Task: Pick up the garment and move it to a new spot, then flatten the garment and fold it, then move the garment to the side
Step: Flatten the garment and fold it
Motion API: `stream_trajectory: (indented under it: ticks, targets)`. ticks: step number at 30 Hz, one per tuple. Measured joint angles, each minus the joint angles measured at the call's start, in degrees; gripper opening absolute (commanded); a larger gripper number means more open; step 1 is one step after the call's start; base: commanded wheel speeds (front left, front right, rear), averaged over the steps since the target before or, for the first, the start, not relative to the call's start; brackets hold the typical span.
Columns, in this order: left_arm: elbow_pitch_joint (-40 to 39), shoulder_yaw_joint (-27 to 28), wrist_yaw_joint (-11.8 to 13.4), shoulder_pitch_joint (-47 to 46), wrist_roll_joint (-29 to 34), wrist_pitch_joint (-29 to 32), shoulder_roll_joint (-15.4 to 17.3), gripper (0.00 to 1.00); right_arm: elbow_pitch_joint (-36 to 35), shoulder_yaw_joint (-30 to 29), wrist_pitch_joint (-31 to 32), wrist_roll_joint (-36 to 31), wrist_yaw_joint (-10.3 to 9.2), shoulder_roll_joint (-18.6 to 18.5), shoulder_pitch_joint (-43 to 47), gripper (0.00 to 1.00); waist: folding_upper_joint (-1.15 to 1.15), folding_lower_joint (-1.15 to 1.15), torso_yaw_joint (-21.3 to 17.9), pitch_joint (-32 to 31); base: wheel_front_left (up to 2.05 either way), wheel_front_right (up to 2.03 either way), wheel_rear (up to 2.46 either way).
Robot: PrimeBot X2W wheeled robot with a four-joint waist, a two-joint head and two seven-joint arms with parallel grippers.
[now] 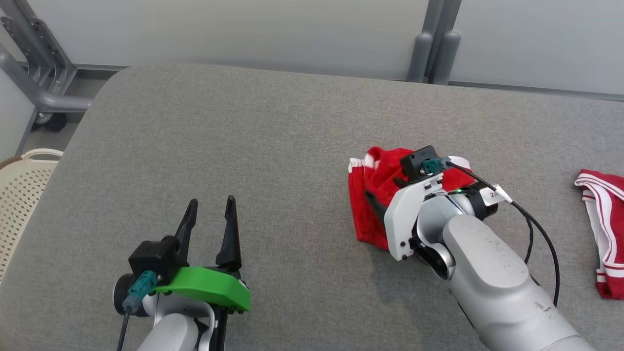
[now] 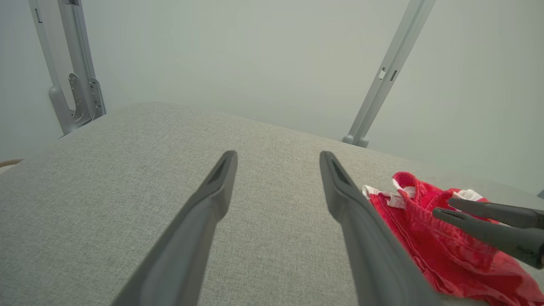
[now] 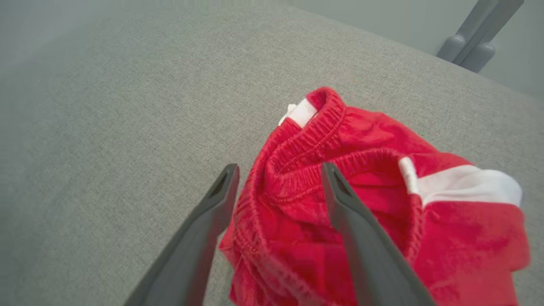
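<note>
**Red cloth garment with white stripes [image 1: 375, 195] under the released right gripper [image 3: 279, 170]: failure modes**

**Location.** The garment lies in a crumpled heap on the grey woven-fabric worktop [image 1: 243, 122]. It sits right of the middle and clear of every edge, with its elastic waistband uppermost and doubled over.

**Tool state.** The right gripper's two long dark fingers are spread, with nothing pinched between them. One finger is just beside the heap's edge and the other is over the waistband fold. The left gripper [image 1: 211, 202] hovers opened and unloaded above the near left part of the worktop, well apart from the garment.

**Stage (judged).** The garment appears to be set down, and flattening has not yet begun.

**Hazards.**
1. Multi-layer pinch. Closing here would probably catch several stacked layers, because the waistband is doubled. Lifting would then raise a bundle rather than open the cloth.
2. Snagging on withdrawal. The ribbed elastic sits close against one finger, so a sideways retreat could drag the heap along.
3. One-handed spreading. With the left gripper this far away, a pull from the right alone would slide the soft cloth over the worktop instead of stretching it.
4. Wrong target. A second red-and-white striped garment [image 1: 604, 219] lies at the right edge, and a wide sweep to the right could disturb it.
5. Cable fouling. The black cable [image 1: 541, 234] looping from the right wrist hangs near the worktop and could brush the cloth.
</note>
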Motion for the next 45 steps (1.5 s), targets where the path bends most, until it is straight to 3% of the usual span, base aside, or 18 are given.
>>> stream_trajectory:
  ticks: [9,20,21,22,27,36,44,45]
  targets:
    - [-0.3,0.3,0.3,0.3,-0.2,-0.2,0.3,1.0,-2.1,0.5,-3.9,3.2,0.0,0.1,-1.3,1.0,0.0,0.0,-1.8,-0.6,0.0,0.0,0.0]
    - [-1.9,-0.4,1.0,1.4,-0.1,-0.1,0.6,1.0,-8.7,-11.0,-8.7,-0.6,0.0,-0.1,3.2,1.0,0.0,0.0,-5.2,-0.9,0.0,0.0,0.0]
    - [-2.0,-0.6,1.0,1.5,-0.1,-0.1,0.5,1.0,-9.3,-11.9,-8.7,-0.6,0.0,-0.1,4.2,0.93,0.0,0.0,-5.5,-0.9,0.0,0.0,0.0]
    - [-2.2,-0.8,1.1,1.6,-0.1,0.1,0.4,1.0,-10.0,-12.7,-8.8,-0.6,0.0,-0.1,5.2,0.55,0.0,0.0,-5.8,-0.9,0.0,0.0,0.0]
    - [-2.5,-1.5,1.2,1.7,-0.1,0.1,0.0,1.0,-12.3,-15.0,-9.2,-0.7,0.0,0.0,9.5,0.0,0.0,0.0,-6.6,-0.5,0.0,0.0,0.0]
    - [-2.7,-1.9,1.0,1.7,-0.1,0.1,-0.1,1.0,-11.5,-16.6,-12.4,0.0,0.0,0.0,12.4,0.0,0.0,0.0,-5.3,1.2,0.0,0.0,0.0]
    - [-2.7,-1.8,1.0,1.1,-0.1,0.1,-0.2,1.0,-2.4,-13.8,-14.7,-1.3,0.0,0.1,9.1,0.0,0.0,0.0,-2.5,2.5,0.0,0.0,0.0]
    - [-2.8,-1.7,1.1,0.7,-0.1,0.1,-0.2,1.0,1.4,-12.8,-15.3,-1.2,0.0,0.1,7.2,0.0,0.0,0.0,-1.4,2.9,0.0,0.0,0.0]
